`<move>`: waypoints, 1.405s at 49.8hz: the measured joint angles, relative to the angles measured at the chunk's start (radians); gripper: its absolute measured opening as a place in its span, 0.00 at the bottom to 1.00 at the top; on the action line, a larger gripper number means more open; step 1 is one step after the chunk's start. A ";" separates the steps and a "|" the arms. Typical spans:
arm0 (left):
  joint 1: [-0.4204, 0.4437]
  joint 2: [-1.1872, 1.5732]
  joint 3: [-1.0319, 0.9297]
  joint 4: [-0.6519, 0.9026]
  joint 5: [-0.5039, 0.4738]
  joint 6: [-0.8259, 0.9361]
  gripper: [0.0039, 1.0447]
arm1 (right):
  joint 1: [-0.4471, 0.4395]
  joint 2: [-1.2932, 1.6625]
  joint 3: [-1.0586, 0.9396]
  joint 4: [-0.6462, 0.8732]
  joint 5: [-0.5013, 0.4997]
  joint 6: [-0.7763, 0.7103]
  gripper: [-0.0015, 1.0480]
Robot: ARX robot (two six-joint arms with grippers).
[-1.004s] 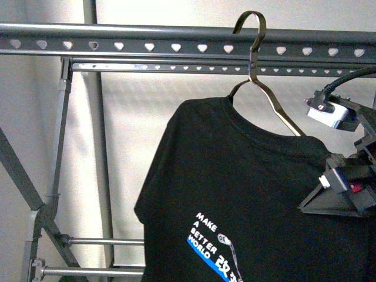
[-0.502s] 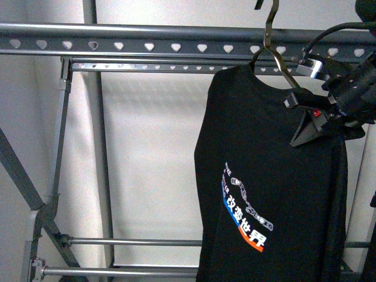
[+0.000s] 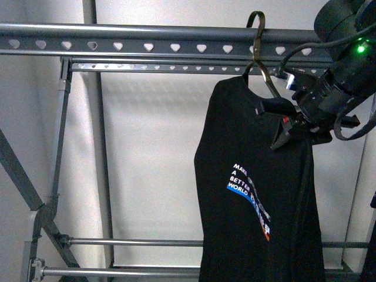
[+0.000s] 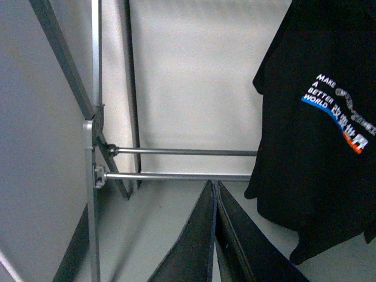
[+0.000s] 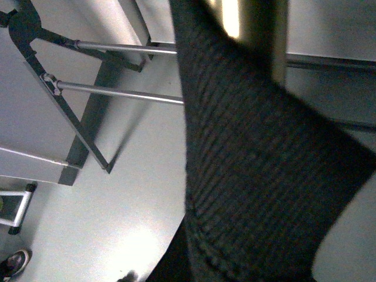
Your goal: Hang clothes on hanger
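Black cotton T-shirt (image 3: 258,194) on hanger (image 3: 259,56), hook over top rail (image 3: 147,38) of rack. Right hand (image 3: 281,120) clamped on shoulder of shirt and hanger arm. Left hand (image 4: 214,235) closed, empty, low near rack. Judged light, limp, prone to sliding; best gripped through fabric onto hanger arm.

Black ribbed fabric of the T-shirt (image 5: 258,176) fills most of the view, very close and partly blurred; a shiny metal piece (image 5: 252,23) rises behind its upper edge; two horizontal grey bars (image 5: 117,93) of the rack frame (image 5: 64,111) stand beyond it; the pale floor (image 5: 117,223) lies below.
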 joint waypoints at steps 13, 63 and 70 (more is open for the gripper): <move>0.000 -0.019 0.000 -0.009 0.000 0.000 0.03 | -0.062 -0.014 -0.165 0.156 -0.034 0.002 0.07; 0.000 -0.019 0.000 -0.009 0.000 0.000 0.03 | -0.212 -1.337 -1.444 0.835 -0.006 0.065 0.87; 0.000 -0.019 0.000 -0.009 0.000 0.000 0.03 | -0.130 -1.794 -1.601 0.531 0.181 -0.014 0.62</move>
